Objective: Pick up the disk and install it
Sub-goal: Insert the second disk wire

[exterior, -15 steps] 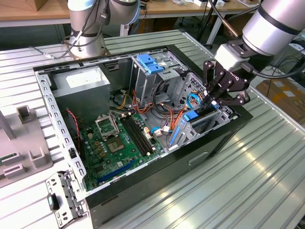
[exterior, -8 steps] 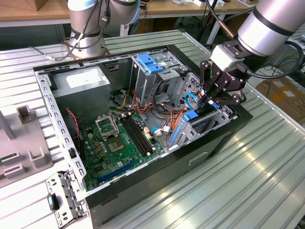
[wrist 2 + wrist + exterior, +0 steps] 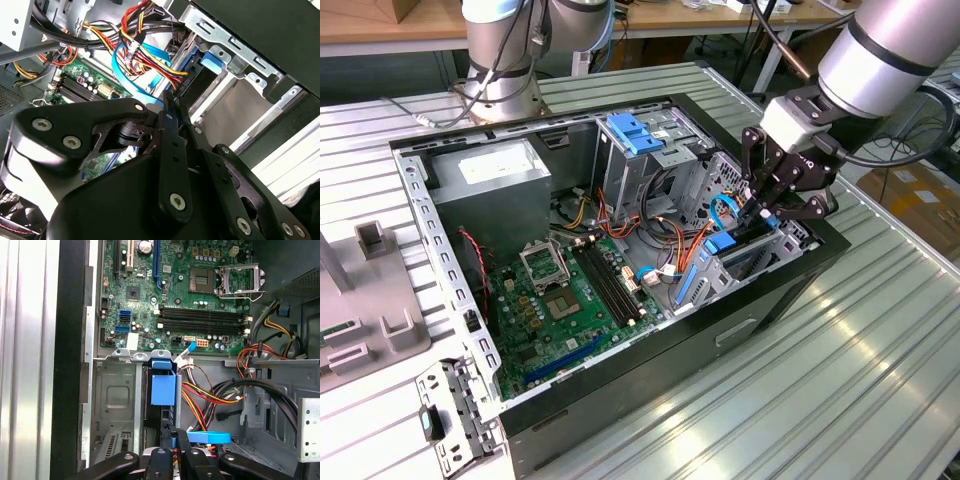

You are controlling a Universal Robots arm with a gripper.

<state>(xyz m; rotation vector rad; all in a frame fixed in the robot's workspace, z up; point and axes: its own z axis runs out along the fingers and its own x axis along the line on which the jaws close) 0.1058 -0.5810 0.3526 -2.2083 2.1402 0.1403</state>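
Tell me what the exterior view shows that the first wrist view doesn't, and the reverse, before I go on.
Exterior view: the arm itself, the light-blue bracket atop the drive cage, and a grey fixture beside the case. First wrist view: the bay's metal wall, seen straight on. Both: the gripper close over the disk, and the motherboard.

Around the gripper (image 3: 772, 205), the corner of the open computer case (image 3: 775, 300) is being crowded: a drive cage (image 3: 735, 262) with the disk (image 3: 163, 389) seated upright in its slot is being pressed close on one side, and a bundle of red, orange and yellow cables (image 3: 215, 395) is being draped just beside it. A blue flat cable (image 3: 125, 72) is being looped across the gap. Open room is being left above the motherboard (image 3: 565, 300), well apart from the grey power-supply box (image 3: 490, 190).
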